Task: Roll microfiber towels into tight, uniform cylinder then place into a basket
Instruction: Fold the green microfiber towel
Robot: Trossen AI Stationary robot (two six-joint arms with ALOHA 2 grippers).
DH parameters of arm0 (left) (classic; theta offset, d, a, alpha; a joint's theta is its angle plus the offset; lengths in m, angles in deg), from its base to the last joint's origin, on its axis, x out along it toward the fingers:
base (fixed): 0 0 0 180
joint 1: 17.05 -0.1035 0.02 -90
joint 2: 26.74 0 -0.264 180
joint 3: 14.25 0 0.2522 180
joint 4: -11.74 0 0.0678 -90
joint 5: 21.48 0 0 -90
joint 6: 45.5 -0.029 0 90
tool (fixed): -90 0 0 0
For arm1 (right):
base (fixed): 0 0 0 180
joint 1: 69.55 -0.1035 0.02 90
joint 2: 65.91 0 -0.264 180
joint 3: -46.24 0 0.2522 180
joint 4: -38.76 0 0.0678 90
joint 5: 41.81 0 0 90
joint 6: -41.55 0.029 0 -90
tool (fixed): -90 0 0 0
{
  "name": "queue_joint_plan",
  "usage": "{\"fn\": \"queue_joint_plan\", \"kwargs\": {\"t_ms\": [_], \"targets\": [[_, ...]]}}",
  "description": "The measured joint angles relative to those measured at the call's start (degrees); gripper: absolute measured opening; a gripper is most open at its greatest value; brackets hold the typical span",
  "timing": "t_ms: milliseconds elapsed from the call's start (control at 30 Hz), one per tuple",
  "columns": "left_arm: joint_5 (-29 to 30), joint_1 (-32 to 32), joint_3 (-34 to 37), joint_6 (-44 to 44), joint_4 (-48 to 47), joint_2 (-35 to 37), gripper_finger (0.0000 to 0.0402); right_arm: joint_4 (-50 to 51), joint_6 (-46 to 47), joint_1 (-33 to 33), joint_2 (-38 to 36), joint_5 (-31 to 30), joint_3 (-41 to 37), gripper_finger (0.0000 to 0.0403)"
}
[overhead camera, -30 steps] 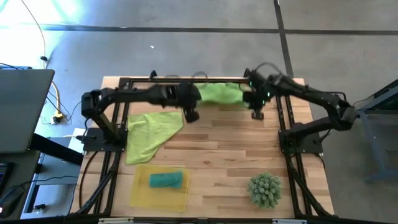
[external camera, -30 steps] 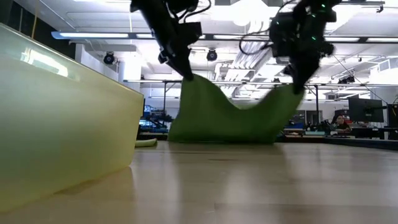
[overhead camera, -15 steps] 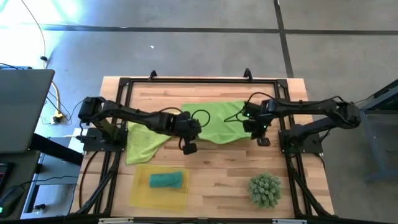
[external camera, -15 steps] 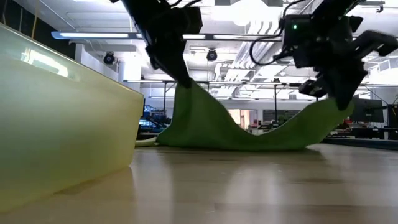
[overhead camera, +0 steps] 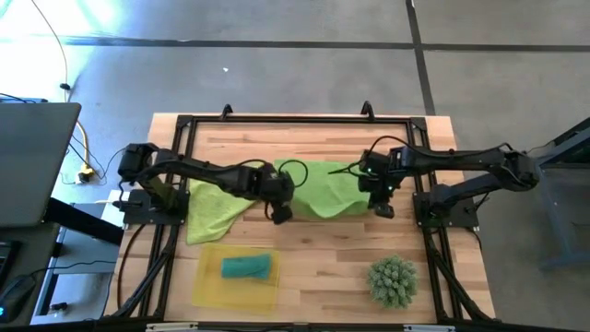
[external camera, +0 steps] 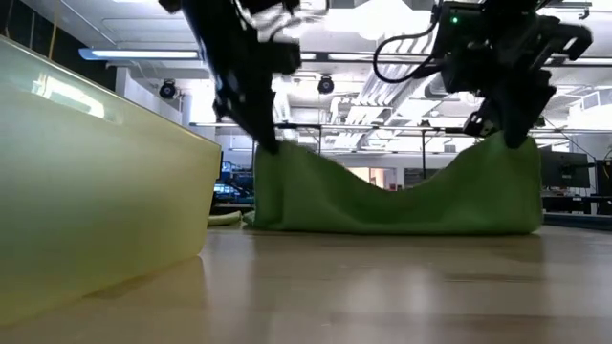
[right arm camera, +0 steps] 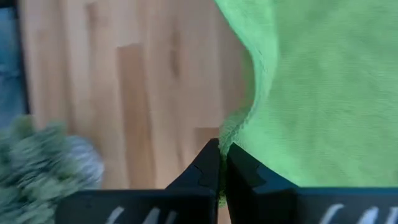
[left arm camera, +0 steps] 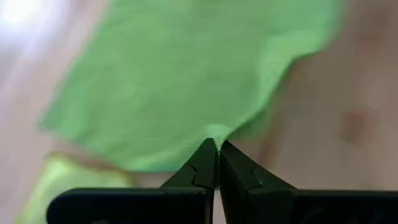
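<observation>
Spreading step in hand: left gripper [overhead camera: 278, 214] and right gripper [overhead camera: 383, 209] each pinch a corner of the green towel [overhead camera: 323, 189] at mid-table; next, lay it flat for rolling.

No writing, label, brand, number or sign can be read in any of the views.
</observation>
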Motion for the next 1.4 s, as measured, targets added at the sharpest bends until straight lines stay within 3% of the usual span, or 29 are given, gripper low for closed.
{"fn": "queue_joint_plan", "kwargs": {"t_ms": [267, 600, 833, 1067, 1400], "targets": [[4.0, -4.8, 0.1, 3.1, -1.7, -3.7, 0.0, -1.3, 11.0, 2.2, 0.4, -13.7, 0.0, 0.0], [12.6, -8.6, 0.1, -4.7, -1.1, -6.0, 0.0, -1.2, 20.0, 4.3, 0.9, -25.2, 0.0, 0.0], [10.8, -11.3, 0.0, -9.2, -0.8, -6.6, 0.0001, -2.9, 24.3, 5.2, 1.6, -27.5, 0.0, 0.0], [6.3, -11.3, 0.1, -17.6, 0.4, -7.6, 0.0001, -3.1, 21.2, 5.2, 5.9, -27.5, -0.1, 0.0001], [14.9, -11.8, 0.0, -17.7, 2.8, -8.4, 0.0001, -3.1, 19.7, 6.4, 6.5, -35.1, -0.1, 0.0001]]}}
